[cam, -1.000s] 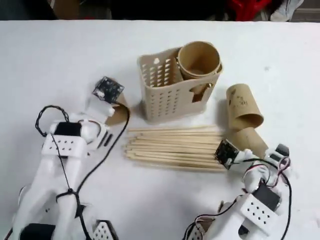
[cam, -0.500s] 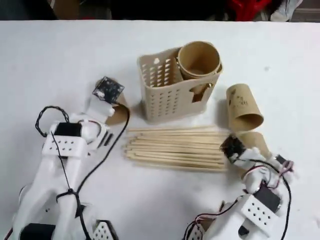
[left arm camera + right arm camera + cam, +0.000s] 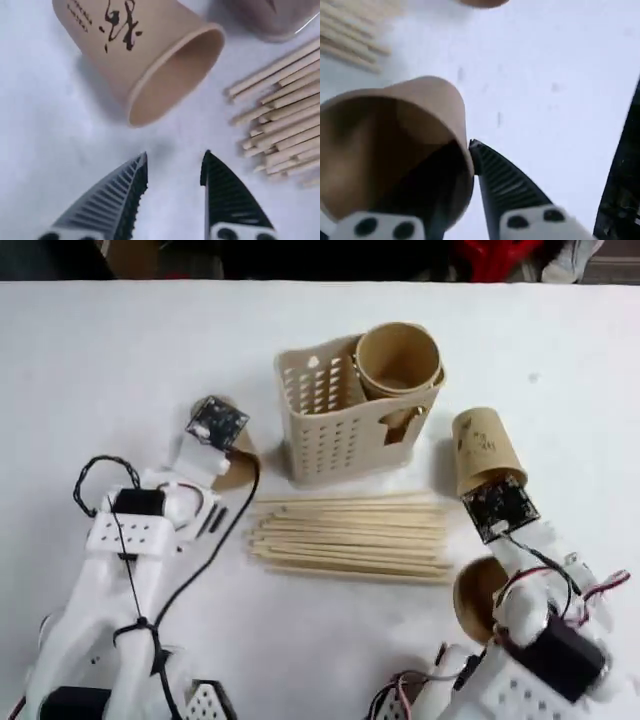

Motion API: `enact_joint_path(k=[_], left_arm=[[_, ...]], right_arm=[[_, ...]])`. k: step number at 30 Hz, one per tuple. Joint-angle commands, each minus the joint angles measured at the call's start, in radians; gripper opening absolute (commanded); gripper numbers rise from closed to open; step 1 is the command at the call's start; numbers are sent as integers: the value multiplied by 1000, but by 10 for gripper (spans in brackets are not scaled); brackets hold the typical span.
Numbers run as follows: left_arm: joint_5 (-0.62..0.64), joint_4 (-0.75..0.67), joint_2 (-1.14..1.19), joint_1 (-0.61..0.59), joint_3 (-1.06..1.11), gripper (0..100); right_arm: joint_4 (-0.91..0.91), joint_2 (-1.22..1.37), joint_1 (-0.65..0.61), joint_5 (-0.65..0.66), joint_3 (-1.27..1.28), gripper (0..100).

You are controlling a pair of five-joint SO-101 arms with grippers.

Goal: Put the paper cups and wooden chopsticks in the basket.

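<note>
A beige slotted basket [image 3: 335,435] stands mid-table with stacked paper cups [image 3: 398,360] upright inside. Wooden chopsticks [image 3: 350,535] lie piled in front of it. One paper cup [image 3: 485,448] lies on its side right of the basket. My right gripper [image 3: 456,156] is shut on another paper cup [image 3: 395,145], gripping its rim with one finger inside; in the high view that held cup [image 3: 478,598] hangs near the chopsticks' right ends. My left gripper [image 3: 175,161] is open just short of a third cup [image 3: 140,60] lying on its side left of the basket [image 3: 270,20].
The chopstick ends [image 3: 280,125] lie close beside my left gripper's fingers [image 3: 211,519]. White tabletop [image 3: 120,350] stretches free to the left and behind the basket. Arm cables [image 3: 190,570] trail over the near table.
My right gripper has lifted its cup from beside the chopsticks and pulled it back toward the table's near edge, mouth now turned leftward. The left arm has barely moved.
</note>
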Motion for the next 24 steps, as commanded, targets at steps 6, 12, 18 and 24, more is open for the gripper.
enact_joint_path(k=[6, 12, 18, 24], left_arm=[[81, -17, -1, 13, -3, 188], [101, -74, -8, 58, 49, 188], [101, -103, -8, 58, 68, 188], [101, -103, -8, 58, 68, 188]], right_arm=[[-30, 349, -183, -493, -437, 17], [-41, 702, -366, -787, -948, 16], [13, 1047, -570, -933, -1476, 16], [15, 1330, -634, -964, -1757, 16]])
